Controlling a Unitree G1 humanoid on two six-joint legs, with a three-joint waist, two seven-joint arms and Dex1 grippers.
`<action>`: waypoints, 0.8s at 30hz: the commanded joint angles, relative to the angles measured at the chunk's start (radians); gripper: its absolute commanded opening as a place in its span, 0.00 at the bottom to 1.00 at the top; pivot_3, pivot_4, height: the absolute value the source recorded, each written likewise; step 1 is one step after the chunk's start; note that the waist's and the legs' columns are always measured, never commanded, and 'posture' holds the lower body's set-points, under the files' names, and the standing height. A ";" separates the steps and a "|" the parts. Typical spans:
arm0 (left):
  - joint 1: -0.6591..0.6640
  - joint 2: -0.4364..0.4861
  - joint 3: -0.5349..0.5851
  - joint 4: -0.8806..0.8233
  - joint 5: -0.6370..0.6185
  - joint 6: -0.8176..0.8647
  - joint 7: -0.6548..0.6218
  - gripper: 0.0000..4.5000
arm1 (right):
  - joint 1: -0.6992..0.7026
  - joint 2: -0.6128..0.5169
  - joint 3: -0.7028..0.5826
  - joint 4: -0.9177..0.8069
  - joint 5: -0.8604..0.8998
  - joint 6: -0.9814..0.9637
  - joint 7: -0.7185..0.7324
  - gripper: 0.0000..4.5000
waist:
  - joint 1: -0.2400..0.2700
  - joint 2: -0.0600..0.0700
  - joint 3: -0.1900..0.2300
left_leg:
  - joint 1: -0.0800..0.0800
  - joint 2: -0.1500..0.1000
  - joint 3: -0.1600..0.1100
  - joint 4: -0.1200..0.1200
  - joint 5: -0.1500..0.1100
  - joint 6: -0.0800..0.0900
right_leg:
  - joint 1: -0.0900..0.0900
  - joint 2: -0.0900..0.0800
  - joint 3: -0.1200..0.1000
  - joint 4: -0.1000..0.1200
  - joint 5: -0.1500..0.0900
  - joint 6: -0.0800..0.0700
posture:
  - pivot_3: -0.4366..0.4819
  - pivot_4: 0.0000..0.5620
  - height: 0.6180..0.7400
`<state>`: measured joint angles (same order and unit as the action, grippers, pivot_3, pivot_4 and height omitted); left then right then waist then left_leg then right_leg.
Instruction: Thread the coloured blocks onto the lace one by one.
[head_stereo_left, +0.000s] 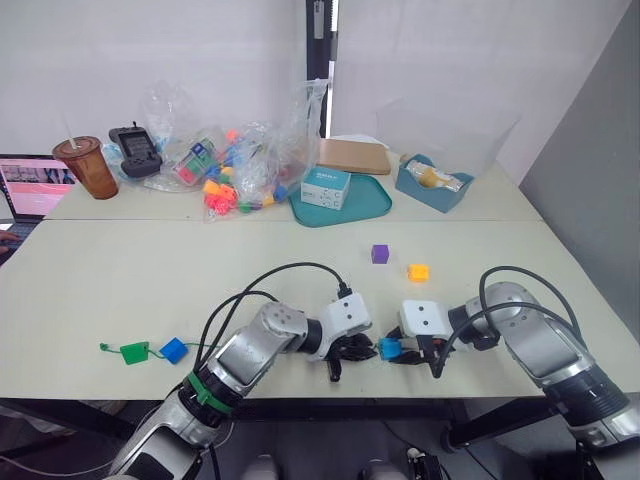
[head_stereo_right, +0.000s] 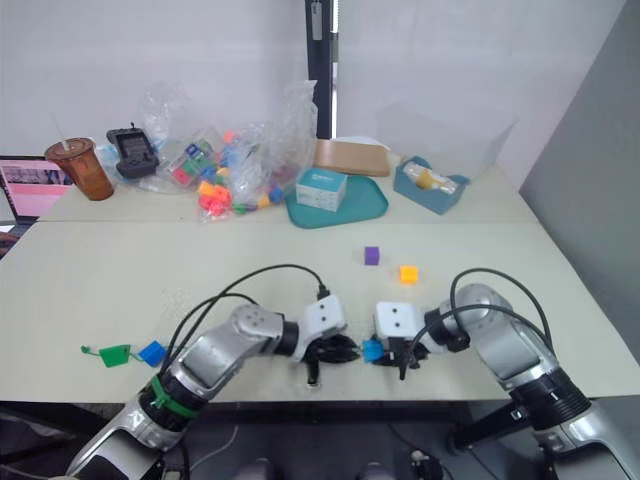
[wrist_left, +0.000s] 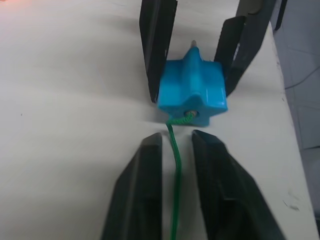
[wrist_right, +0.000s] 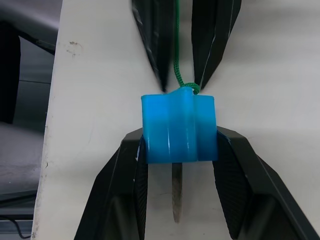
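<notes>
My right gripper (wrist_right: 179, 150) is shut on a blue block (wrist_right: 179, 127) just above the table's front edge. The green lace (wrist_left: 175, 190) enters the block's hole, and its stiff tip (wrist_right: 176, 195) sticks out on the far side between the right fingers. Facing it, my left gripper (wrist_left: 176, 142) stands a little open, the lace running loose through the gap. Another blue block (head_stereo_left: 173, 349) sits on the lace near a green block (head_stereo_left: 133, 352) at the front left. A purple block (head_stereo_left: 380, 254) and an orange-yellow block (head_stereo_left: 418, 272) lie loose mid-table.
At the back are a bag of bright toy pieces (head_stereo_left: 235, 165), a teal tray (head_stereo_left: 345, 205) with a small box, a blue bin (head_stereo_left: 432, 185), a brown cup (head_stereo_left: 88, 166) and a laptop (head_stereo_left: 30, 190). Both grippers work close to the table's front edge (head_stereo_left: 400, 385).
</notes>
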<state>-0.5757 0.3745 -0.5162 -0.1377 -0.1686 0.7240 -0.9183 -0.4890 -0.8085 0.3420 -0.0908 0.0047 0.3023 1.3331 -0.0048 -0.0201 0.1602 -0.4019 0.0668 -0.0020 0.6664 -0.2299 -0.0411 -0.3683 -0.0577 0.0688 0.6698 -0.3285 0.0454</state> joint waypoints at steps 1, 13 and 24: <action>-0.007 0.022 0.032 -0.087 -0.036 0.032 -0.021 0.56 | 0.016 0.000 -0.013 -0.057 0.022 0.073 -0.014 0.52 | 0.000 0.000 0.000 | 0.000 0.000 0.000 0.000 0.000 0.000 | 0.000 0.000 0.000 0.000 0.000 0.000 | 0.48 0.27 1.00; -0.105 -0.090 -0.074 0.062 0.068 -0.078 0.032 1.00 | 0.071 -0.106 -0.158 -0.163 0.160 0.161 -0.004 0.99 | 0.019 0.000 0.000 | -0.004 -0.001 0.000 0.000 0.000 0.000 | -0.002 -0.001 0.000 -0.004 0.001 0.001 | 0.48 0.27 1.00; -0.146 -0.199 -0.115 0.251 0.099 -0.159 -0.027 0.60 | 0.121 -0.117 -0.147 -0.066 0.132 0.043 -0.042 1.00 | 0.008 0.000 0.000 | -0.004 -0.001 0.001 -0.001 -0.001 0.001 | -0.002 -0.001 0.000 -0.005 0.001 0.001 | 0.48 0.27 1.00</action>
<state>-0.7096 0.1836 -0.6165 0.1142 -0.0724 0.5710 -0.9180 -0.3609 -0.9255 0.2050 -0.1509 0.1382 0.3675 1.2977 0.0029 -0.0202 0.1607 -0.4060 0.0654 -0.0015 0.6658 -0.2304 -0.0401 -0.3708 -0.0584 0.0691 0.6650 -0.3278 0.0466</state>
